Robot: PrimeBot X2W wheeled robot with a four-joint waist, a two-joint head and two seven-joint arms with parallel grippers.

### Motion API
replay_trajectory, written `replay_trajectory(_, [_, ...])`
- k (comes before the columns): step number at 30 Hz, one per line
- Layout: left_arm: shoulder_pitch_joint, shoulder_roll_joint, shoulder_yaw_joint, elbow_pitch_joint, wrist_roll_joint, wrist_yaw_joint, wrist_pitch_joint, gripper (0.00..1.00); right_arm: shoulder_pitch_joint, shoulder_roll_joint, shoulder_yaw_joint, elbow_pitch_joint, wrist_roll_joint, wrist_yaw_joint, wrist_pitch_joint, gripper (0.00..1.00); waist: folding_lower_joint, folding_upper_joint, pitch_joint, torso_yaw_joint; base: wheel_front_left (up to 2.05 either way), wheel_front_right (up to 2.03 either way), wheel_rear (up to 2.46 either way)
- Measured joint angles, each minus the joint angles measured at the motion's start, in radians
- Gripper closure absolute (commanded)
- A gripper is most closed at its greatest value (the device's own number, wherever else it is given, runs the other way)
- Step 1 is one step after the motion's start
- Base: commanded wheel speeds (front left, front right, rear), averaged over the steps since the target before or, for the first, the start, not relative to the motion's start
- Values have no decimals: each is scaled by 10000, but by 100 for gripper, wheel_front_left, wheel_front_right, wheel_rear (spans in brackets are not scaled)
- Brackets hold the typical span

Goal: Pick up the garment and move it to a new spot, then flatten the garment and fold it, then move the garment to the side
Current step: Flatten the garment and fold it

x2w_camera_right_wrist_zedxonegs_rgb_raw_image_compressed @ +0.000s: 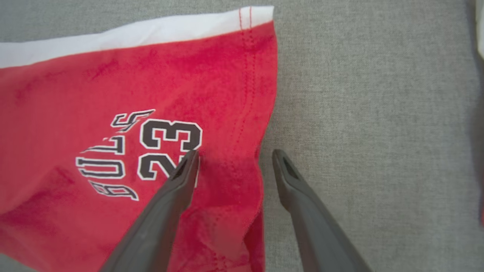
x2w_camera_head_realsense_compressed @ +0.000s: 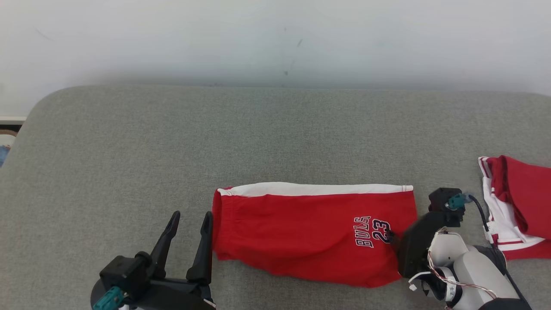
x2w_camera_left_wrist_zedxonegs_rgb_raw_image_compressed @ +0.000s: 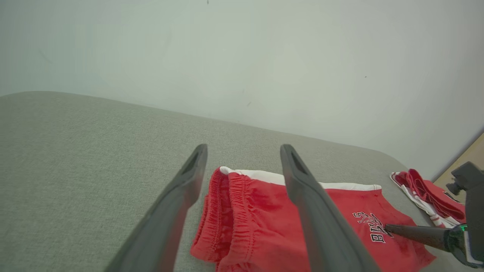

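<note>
Red shorts (x2w_camera_head_realsense_compressed: 301, 232), by the leg hem: black, white-edged lettering (x2w_camera_right_wrist_zedxonegs_rgb_raw_image_compressed: 102, 168) "BULLS", creased across the middle letters. Number 23 (x2w_camera_right_wrist_zedxonegs_rgb_raw_image_compressed: 159, 151) just beside it.

A desk (x2w_camera_head_realsense_compressed: 129, 172) covered in grey woven fabric is spreading from near to far, its far corners rounding off. Behind it a pale, plain wall (x2w_camera_head_realsense_compressed: 172, 38) is rising, carrying a few small dark marks (x2w_camera_head_realsense_compressed: 298, 42). Soft, even light is falling across everything. Beyond the desk's right end, a strip of tan floor (x2w_camera_left_wrist_zedxonegs_rgb_raw_image_compressed: 474, 155) is showing.

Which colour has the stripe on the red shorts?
The stripe is white, clearest in the right wrist view.
</note>
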State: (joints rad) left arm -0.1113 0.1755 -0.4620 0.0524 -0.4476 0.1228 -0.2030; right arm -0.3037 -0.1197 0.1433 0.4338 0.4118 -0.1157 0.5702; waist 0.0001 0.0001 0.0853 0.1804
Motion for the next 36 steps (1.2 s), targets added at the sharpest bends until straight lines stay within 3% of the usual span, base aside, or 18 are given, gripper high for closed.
replay_trajectory(10, [-17,-21,-79,8,0,-8,58,0,-507,54,-52,347,-12,-75,637,0,-1,0,144,245,0,0,0])
replay_trajectory(11, [-30,-38,-84,12,0,-10,58,0,-550,56,-38,382,-12,-75,688,61,-1,0,160,270,0,0,0])
replay_trajectory(12, [-38,-44,-82,17,0,-10,58,0,-600,61,-27,424,-12,-75,738,89,-2,0,172,288,0,0,0])
replay_trajectory(13, [-43,-44,-82,23,-2,-10,58,0,-635,71,-27,439,-12,-75,740,100,-1,0,178,302,0,0,0])
replay_trajectory(20, [-45,-42,-77,73,-2,-10,58,0,-679,-42,-228,382,-46,-75,892,100,-1,0,154,342,0,0,0])
replay_trajectory(36, [173,67,-52,159,-21,-8,167,0,326,-1950,-1333,-1461,-792,-88,1223,100,-1,0,-169,-12,0,0,0])
